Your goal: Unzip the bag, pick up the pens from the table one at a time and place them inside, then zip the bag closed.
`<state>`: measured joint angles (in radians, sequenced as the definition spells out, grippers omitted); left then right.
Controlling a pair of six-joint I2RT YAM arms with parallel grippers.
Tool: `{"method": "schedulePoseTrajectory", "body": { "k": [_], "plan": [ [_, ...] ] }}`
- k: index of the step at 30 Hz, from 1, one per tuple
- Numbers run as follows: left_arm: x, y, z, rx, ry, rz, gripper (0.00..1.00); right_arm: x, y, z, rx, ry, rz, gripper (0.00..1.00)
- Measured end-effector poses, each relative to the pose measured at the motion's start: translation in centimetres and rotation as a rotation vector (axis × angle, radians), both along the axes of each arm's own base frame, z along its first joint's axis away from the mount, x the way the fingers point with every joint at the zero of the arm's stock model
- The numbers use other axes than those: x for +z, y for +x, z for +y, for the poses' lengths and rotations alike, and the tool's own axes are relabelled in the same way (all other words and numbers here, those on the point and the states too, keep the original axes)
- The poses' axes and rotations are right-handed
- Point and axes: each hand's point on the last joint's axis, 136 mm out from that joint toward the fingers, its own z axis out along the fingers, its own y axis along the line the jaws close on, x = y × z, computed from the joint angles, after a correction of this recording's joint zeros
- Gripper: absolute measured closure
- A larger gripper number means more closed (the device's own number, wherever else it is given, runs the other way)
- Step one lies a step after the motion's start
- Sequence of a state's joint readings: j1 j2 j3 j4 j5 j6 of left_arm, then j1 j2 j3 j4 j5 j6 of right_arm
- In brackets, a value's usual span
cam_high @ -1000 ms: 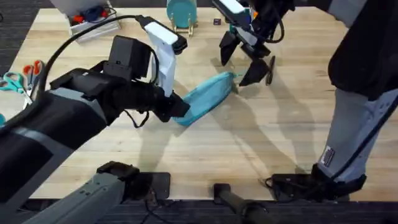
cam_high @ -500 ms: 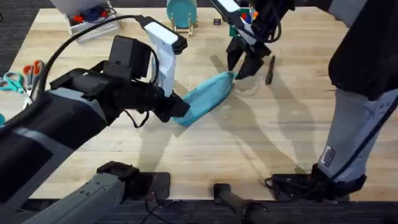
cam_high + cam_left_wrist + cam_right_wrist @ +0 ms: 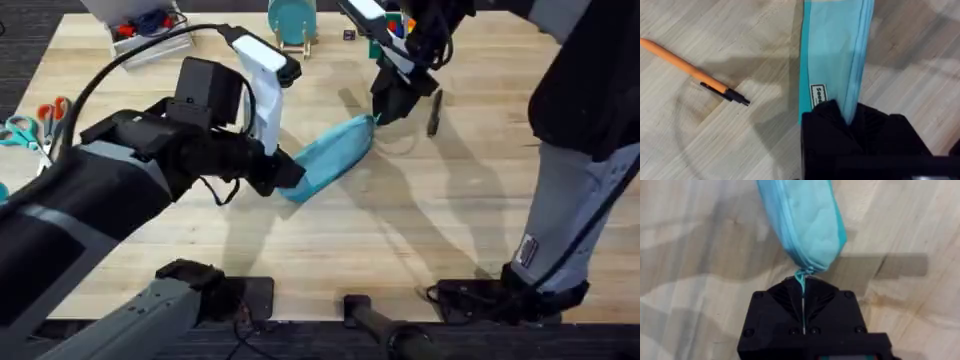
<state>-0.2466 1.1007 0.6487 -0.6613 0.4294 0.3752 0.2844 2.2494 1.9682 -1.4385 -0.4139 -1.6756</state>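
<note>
Both fingers [image 3: 388,108] on bag [image 3: 330,155] ends.

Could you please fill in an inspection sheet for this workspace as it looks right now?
Surface: pale wooden table, dry and level.
Job's things: blue bag held up off the table, zipper closed; orange pen beside it; black pen near its far end.
Clutter: scissors at the left edge; teal disc on stand and a tray at the back.
Grippers: left pincer shut on the bag's near end; right pincer shut on the pull tab.
Cables: black cable arching over the left arm.
Surroundings: dark floor around the table.
</note>
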Motion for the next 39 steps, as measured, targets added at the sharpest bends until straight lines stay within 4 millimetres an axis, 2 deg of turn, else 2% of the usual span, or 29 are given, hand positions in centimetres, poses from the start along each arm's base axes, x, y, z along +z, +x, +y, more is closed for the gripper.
{"method": "schedulePoseTrajectory", "body": {
  "k": [9, 15, 21, 39],
  "plan": [
    [0.0, 0.0, 0.0, 0.000, 0.000, 0.000, 0.959, 0.8, -0.8, -0.3, -0.025, -0.027, 0.048, 0.971],
    [0.0, 0.0, 0.0, 0.000, 0.003, 0.000, 0.959, 4.1, -0.4, -0.3, -0.025, -0.031, 0.016, 0.971],
    [0.0, 0.1, 0.0, 0.001, 0.002, -0.007, 0.959, 6.3, 1.4, 0.4, -0.020, -0.007, -0.086, 0.971],
    [0.0, 0.1, 0.0, 0.000, 0.003, -0.005, 0.959, 6.3, 0.4, 2.3, 0.004, -0.021, -0.081, 0.971]
  ]
}}
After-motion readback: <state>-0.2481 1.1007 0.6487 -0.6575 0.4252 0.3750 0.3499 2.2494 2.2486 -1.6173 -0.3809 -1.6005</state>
